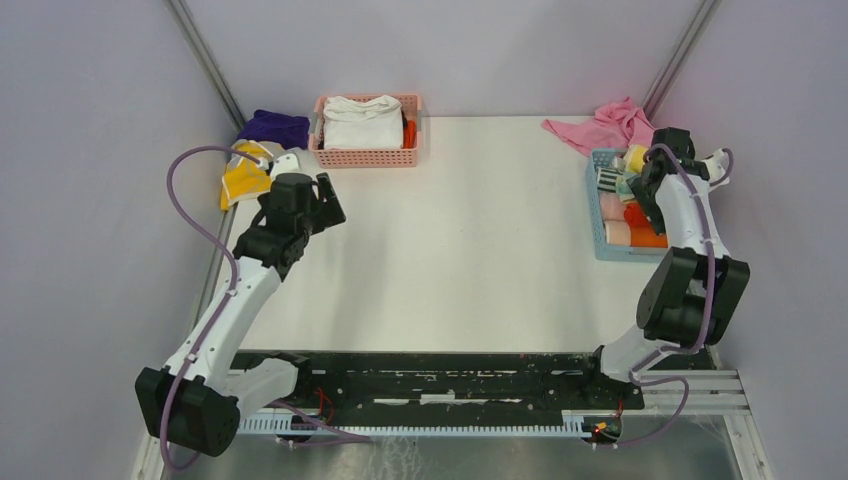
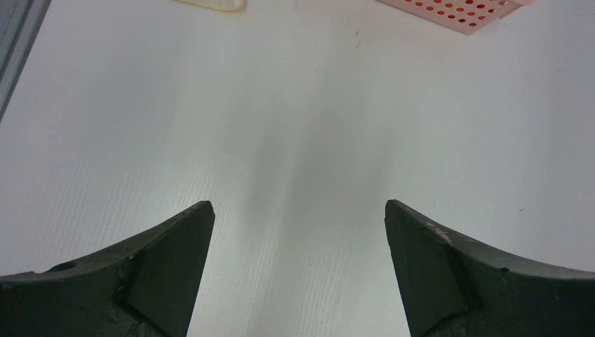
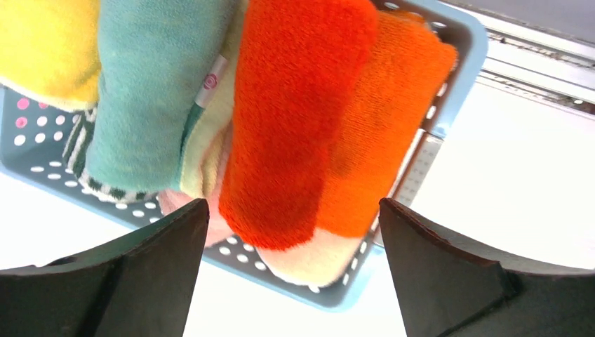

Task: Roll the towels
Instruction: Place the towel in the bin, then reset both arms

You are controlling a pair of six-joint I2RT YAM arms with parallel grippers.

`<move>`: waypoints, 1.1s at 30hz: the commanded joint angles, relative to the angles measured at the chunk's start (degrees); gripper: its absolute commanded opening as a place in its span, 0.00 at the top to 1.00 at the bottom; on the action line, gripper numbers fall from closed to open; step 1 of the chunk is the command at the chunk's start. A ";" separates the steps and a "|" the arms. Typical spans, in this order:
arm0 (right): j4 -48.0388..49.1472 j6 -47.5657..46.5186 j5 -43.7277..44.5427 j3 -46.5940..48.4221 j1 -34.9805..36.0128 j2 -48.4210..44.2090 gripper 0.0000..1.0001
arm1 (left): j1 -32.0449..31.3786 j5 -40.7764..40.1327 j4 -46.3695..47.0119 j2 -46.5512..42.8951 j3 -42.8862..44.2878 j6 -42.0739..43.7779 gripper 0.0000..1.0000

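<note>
Jaws wide, empty: left gripper, right gripper.

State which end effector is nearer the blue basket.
Right. The right end effector hangs over the blue basket; the left end effector is far across the table, near the pink basket.

two baskets, three loose unrolled towels, and two robot arms.
</note>
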 commanded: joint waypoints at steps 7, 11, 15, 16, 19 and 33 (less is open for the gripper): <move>-1.86 -16.09 -9.49 -5.53 -2.62 -22.65 0.00 | -0.23 1.80 3.09 -7.70 0.39 3.48 0.02; 2.92 -19.84 -19.40 -11.45 -2.35 -36.19 0.00 | -0.28 -1.88 0.61 -11.71 1.94 2.85 0.01; 2.96 -24.83 -22.04 -11.66 2.17 -40.69 0.00 | -0.25 -3.80 -3.72 -15.24 5.08 1.08 0.01; 2.68 -26.43 -21.38 -11.38 3.91 -41.52 0.00 | -0.25 -4.01 -4.02 -16.72 5.02 0.85 0.01; 3.84 -31.73 -18.37 -12.01 9.43 -46.22 0.00 | -0.23 -5.37 -3.89 -21.62 3.36 0.06 0.01; 16.78 -44.66 -3.46 -31.39 23.26 -71.46 0.00 | -0.23 -6.80 9.41 -30.08 -7.88 5.56 0.01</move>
